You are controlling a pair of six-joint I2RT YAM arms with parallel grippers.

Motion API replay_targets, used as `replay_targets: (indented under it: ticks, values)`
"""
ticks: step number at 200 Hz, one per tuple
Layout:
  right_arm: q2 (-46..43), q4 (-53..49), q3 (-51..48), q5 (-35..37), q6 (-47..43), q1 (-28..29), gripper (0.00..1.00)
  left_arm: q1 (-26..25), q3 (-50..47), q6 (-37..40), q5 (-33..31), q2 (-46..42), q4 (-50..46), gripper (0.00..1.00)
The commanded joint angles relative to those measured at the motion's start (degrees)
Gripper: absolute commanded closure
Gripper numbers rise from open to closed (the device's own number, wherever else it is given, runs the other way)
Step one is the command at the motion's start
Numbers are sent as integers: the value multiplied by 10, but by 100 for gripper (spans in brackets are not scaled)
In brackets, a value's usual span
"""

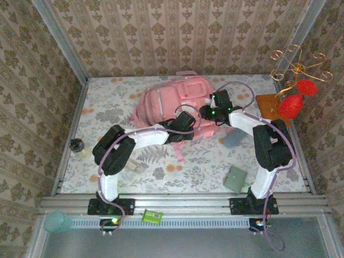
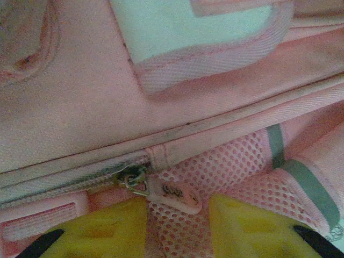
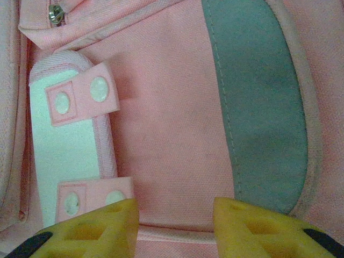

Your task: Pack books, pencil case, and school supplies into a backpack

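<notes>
The pink backpack (image 1: 164, 102) lies flat in the middle of the table. My left gripper (image 1: 188, 123) is at its near right side. In the left wrist view its yellow fingers (image 2: 107, 234) stand apart on either side of a pink zipper pull (image 2: 172, 193), which lies on mesh at the end of a zip. My right gripper (image 1: 217, 103) is on the backpack's right side, and its fingers (image 3: 252, 223) stand apart over flat pink backpack fabric (image 3: 172, 161). A grey-green flat pouch (image 1: 235, 178), perhaps the pencil case, lies near the front right. A slate-blue flat thing (image 1: 234, 138) is partly under the right arm.
An orange-brown board (image 1: 269, 105) with a gold wire stand and red ornaments (image 1: 290, 105) sits at the right wall. A small black object (image 1: 77, 144) lies at the left edge and a small pale piece (image 1: 134, 166) by the left arm. A green item (image 1: 152, 216) rests on the front rail.
</notes>
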Motion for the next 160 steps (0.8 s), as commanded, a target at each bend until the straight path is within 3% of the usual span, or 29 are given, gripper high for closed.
replay_targets:
  ticks: [1, 57, 160]
  values:
    - [11, 8, -14, -13, -3, 0, 58, 3, -1, -20, -16, 3, -4, 64]
    - [17, 12, -16, -17, -2, -1, 58, 9, -16, -40, -53, 0, 28, 59]
    - [15, 15, -24, -22, 1, -6, 59, 9, -18, -49, -63, 25, 35, 74]
